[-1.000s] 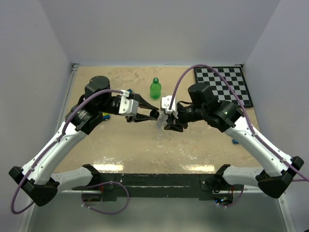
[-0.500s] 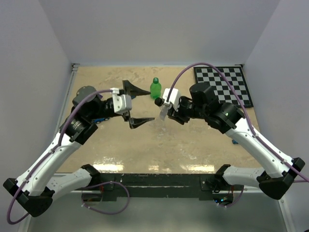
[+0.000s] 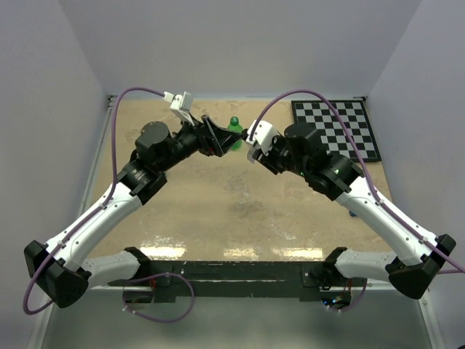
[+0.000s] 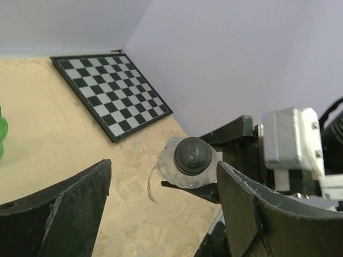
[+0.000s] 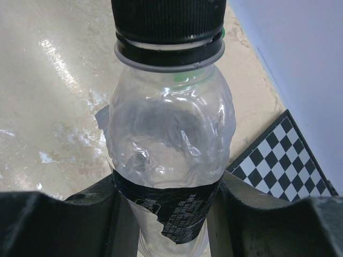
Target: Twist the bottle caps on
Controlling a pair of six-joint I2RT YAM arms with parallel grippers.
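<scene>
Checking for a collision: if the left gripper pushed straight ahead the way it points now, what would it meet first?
Probably the black cap on the clear bottle held by the right gripper; depth is uncertain.

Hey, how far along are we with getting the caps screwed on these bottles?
Done, it seems: the black cap sits on the clear bottle, though tightness can't be judged. In hand: the right gripper clamps that bottle; the left gripper is open, fingers either side of the cap, not touching. Left: the green bottle stands on the table; whether it's capped is unclear.
</scene>
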